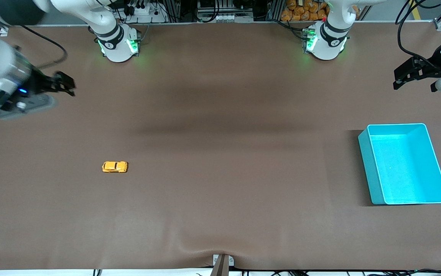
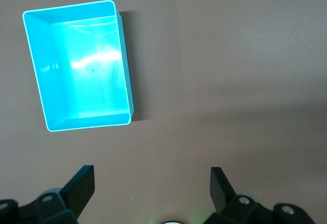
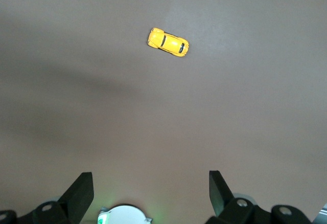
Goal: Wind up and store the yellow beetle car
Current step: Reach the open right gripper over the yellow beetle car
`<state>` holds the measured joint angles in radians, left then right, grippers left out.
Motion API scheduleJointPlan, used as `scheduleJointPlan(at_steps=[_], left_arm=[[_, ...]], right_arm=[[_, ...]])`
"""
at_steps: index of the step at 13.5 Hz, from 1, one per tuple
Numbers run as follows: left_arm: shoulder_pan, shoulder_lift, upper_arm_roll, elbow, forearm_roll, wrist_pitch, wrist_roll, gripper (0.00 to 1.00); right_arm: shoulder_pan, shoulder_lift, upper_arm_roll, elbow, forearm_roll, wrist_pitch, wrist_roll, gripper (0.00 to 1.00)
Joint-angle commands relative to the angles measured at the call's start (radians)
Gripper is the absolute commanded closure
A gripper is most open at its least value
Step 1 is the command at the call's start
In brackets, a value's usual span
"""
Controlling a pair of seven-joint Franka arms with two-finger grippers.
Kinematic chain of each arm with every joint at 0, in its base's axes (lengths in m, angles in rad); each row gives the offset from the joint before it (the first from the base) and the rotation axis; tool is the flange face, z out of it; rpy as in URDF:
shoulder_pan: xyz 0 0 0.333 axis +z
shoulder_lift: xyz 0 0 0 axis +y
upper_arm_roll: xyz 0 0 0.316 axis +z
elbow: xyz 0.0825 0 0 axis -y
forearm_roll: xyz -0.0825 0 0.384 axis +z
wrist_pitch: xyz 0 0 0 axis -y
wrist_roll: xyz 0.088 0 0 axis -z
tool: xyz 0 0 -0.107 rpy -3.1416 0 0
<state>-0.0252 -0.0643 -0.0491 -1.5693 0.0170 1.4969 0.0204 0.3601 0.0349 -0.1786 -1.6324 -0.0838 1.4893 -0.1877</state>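
A brown mat covers the whole table (image 1: 220, 214), and it has a small fold at the edge nearest to the front camera. The car (image 1: 115, 166) stands on its wheels on the mat, toward the right arm's end of the table, with nothing touching it. The bin (image 1: 366, 161) sits well apart from it, toward the left arm's end, and its inside shows only a bright reflection. The right gripper (image 1: 65, 84) hangs in the air over the mat at the right arm's end, well apart from the car; its fingers (image 3: 79, 193) are spread wide and hold nothing. The left gripper (image 1: 406, 74) hangs over the mat at the left arm's end, near the bin but not above it; its fingers (image 2: 82, 185) are also wide apart with nothing between them.
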Motion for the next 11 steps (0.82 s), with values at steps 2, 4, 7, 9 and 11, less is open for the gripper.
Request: scheduleJointPlan(at_steps=[2, 4, 7, 9, 11], left_arm=[[0.002, 0.011, 0.000, 0.021, -0.017, 0.000, 0.013, 0.00], [-0.002, 0.011, 0.000, 0.021, -0.015, 0.000, 0.013, 0.00], [0.002, 0.011, 0.000, 0.021, -0.015, 0.000, 0.015, 0.00], [0.002, 0.011, 0.002, 0.021, -0.015, 0.000, 0.015, 0.00], [0.002, 0.011, 0.000, 0.021, -0.015, 0.000, 0.013, 0.00]], right_arm=[[0.030, 0.017, -0.010, -0.176, -0.036, 0.178, -0.115, 0.00], [0.027, 0.065, -0.010, -0.258, -0.045, 0.328, -0.231, 0.00], [0.024, 0.133, -0.010, -0.403, -0.089, 0.631, -0.391, 0.00], [-0.006, 0.218, -0.013, -0.402, -0.093, 0.733, -0.539, 0.00], [-0.027, 0.281, -0.013, -0.386, -0.117, 0.779, -0.643, 0.00]])
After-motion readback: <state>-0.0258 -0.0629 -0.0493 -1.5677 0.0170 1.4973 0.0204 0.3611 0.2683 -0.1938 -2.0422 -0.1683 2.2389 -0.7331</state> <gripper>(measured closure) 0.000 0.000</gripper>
